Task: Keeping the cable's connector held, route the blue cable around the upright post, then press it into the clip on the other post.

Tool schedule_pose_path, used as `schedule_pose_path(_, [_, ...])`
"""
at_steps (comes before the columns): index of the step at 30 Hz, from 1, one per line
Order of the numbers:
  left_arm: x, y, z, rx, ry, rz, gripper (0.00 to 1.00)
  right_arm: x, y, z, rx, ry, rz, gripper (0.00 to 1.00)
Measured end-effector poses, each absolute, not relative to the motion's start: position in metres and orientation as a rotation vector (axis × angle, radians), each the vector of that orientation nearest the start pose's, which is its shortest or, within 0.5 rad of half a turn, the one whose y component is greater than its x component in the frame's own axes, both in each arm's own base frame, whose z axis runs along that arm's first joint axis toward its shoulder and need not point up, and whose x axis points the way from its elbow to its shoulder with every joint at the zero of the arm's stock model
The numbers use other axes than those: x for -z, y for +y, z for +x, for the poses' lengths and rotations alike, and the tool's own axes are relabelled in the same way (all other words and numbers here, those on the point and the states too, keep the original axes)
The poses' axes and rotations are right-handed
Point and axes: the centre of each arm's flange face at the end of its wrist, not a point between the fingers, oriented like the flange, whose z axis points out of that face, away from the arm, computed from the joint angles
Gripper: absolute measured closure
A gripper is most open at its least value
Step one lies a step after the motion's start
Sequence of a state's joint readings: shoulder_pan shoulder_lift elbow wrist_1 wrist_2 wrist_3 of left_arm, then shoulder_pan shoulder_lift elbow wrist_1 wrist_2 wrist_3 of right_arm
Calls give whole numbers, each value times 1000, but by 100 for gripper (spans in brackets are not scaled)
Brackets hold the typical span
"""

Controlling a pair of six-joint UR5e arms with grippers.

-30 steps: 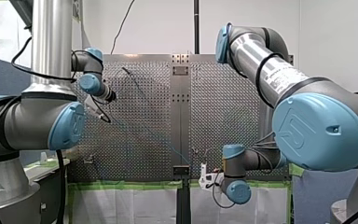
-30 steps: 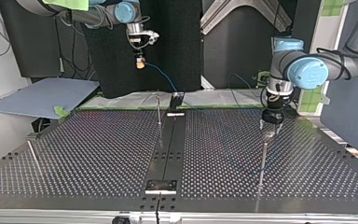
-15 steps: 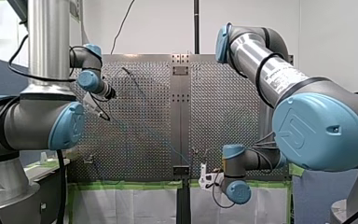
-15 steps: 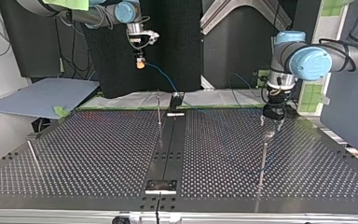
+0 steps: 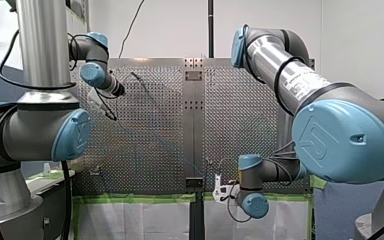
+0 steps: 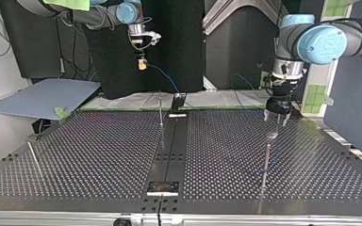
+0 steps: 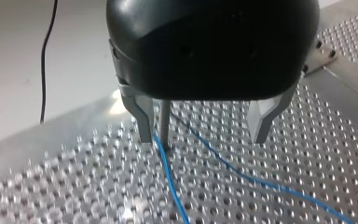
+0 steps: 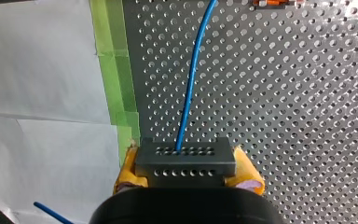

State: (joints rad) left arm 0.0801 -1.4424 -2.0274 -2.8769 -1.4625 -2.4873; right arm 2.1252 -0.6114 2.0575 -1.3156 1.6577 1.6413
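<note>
Blue cable (image 8: 189,79), likely soft and light, is strung from its grey block connector (image 8: 185,162), pinched by the right gripper (image 8: 186,171), to the thin metal post (image 7: 164,123) inside the spread left gripper (image 7: 203,126), best gripped there.

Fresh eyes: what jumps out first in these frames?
The thin blue cable leaving a grey perforated connector block clamped between my right gripper's yellow pads, beside the green tape strip. Then my left gripper, black with metal fingers, open, a slim metal post and the cable showing between its fingers.
</note>
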Motion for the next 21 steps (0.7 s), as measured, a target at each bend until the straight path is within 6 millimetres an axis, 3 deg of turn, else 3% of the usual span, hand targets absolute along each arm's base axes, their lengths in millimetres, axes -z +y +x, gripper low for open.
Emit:
schedule_pose_path(9, [-369, -113, 398, 633, 1537, -693, 2, 94, -347, 360, -1500, -1093, 1641, 100])
schedule_pose_path(15, [-392, -113, 388, 599, 1484, -619, 2, 94, -351, 359, -1512, -1117, 1627, 100])
schedule_pose_path(21, [-413, -115, 391, 574, 1457, -538, 2, 94, -352, 360, -1510, -1114, 1629, 100])
